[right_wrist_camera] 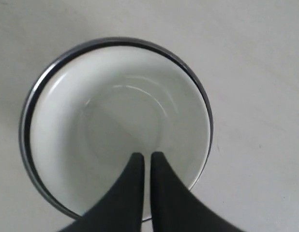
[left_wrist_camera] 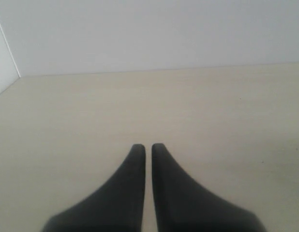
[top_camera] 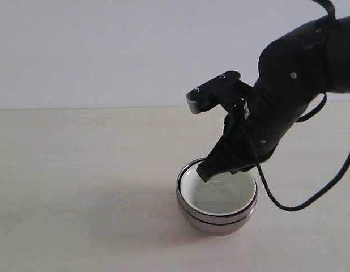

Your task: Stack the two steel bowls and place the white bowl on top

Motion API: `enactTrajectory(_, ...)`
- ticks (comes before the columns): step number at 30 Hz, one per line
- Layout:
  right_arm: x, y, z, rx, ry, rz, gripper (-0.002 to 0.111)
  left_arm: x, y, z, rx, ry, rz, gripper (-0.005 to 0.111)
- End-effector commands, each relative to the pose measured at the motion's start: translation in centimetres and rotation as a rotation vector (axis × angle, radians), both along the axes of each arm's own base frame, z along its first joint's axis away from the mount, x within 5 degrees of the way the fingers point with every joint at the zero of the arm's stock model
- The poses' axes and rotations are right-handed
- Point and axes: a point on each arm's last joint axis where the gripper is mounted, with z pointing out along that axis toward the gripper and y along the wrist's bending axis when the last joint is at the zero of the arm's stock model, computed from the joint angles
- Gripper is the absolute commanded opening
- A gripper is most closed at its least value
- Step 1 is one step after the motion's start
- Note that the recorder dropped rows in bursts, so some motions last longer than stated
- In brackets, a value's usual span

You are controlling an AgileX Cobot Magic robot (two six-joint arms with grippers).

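Observation:
The white bowl [top_camera: 220, 195] [right_wrist_camera: 115, 111] sits nested on top of the two steel bowls [top_camera: 217, 220], whose shiny rims [right_wrist_camera: 25, 125] ring it. The stack stands on the table at centre right. My right gripper [top_camera: 204, 174] [right_wrist_camera: 144, 155] hovers just over the white bowl's inside near its rim, shut, with nothing between its fingers. My left gripper [left_wrist_camera: 144, 146] is shut over bare table and does not show in the exterior view. The steel bowls' outer walls look small and blurry, so I cannot tell the dimpled one from the smooth one.
A pale wooden table [top_camera: 79, 170] spreads to the left of the stack, with a white wall [top_camera: 107, 51] behind it. The right arm's black cable [top_camera: 311, 198] hangs to the right of the bowls.

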Motion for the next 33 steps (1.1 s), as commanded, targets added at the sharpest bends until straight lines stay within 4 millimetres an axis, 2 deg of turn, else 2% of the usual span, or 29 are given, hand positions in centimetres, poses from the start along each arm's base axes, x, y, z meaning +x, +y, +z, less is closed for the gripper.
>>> enactTrajectory(1,-0.2,-0.6,-1.2,-0.024,-0.018,-0.029,0.000,0.0,0.0,-0.1,-0.007,0.001,0.006,0.004)
enactTrajectory(7,-0.2,-1.6,-1.6,-0.103,-0.030,-0.084,0.000,0.0,0.0,-0.1,-0.007,0.001,0.006,0.004)
enactTrajectory(12,-0.1,-1.7,-1.7,-0.100,-0.043,-0.123,0.000,0.0,0.0,-0.1,-0.007,0.001,0.006,0.004)
enactTrajectory(16,-0.1,-1.8,-2.7,-0.097,-0.043,-0.113,0.000,0.0,0.0,-0.1,-0.007,0.001,0.006,0.004)
enactTrajectory(22,1.0,-3.3,-3.8,-0.100,-0.008,-0.199,0.000,0.0,0.0,-0.1,-0.007,0.001,0.006,0.004)
enactTrajectory(33,0.9,-2.5,-4.2,0.003,-0.014,-0.164,0.000,0.0,0.0,-0.1,-0.007,0.001,0.006,0.004)
